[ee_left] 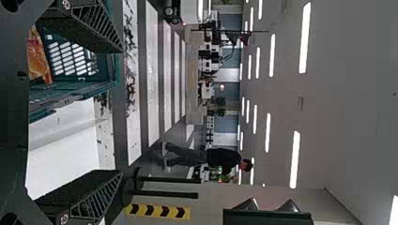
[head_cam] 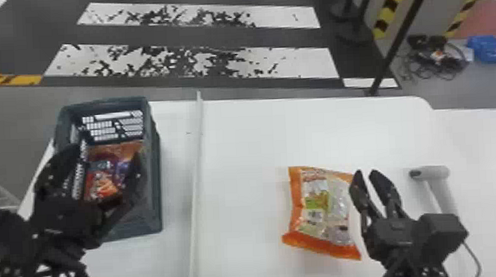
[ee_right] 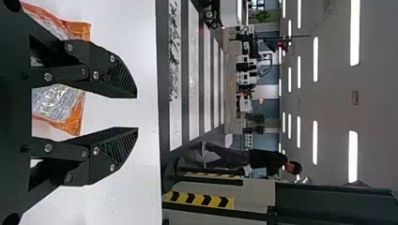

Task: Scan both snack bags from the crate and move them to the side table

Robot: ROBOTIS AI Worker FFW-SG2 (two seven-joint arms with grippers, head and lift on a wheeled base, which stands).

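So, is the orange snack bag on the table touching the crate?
Apart. In the head view, white tabletop and a pale strip lie between the orange snack bag and the crate.

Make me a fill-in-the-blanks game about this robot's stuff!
The snack bag on the table has ____ ends.
For the robot, the scanner lies on that bag's ____ side.
The crate with the other bag is on the robot's ____ side.
The left hand is not shut but ____.

Missing words: orange; right; left; open.
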